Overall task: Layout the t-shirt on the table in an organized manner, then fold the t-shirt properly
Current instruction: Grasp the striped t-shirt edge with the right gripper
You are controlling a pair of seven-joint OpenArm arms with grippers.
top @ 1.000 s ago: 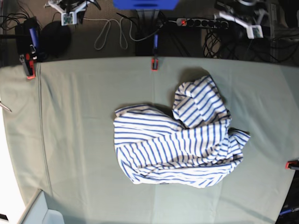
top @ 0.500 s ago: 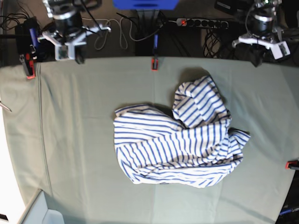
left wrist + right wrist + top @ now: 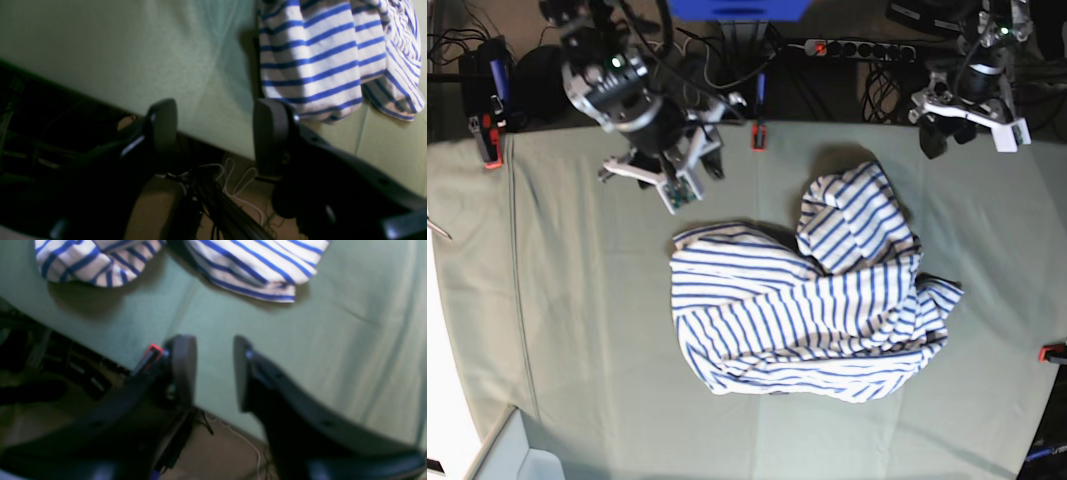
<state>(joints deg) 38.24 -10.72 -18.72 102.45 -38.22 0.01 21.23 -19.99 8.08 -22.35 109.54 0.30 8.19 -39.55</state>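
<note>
Loosely crumpled t-shirt (image 3: 812, 300), table (image 3: 587, 330), hands seemingly empty

I can't read any text, label, brand or number from here. The t-shirt (image 3: 812, 305) shows only blue stripes, the surface (image 3: 587, 330) is plain cloth, and anything printed on the gear behind it is too small and blurred.
</note>
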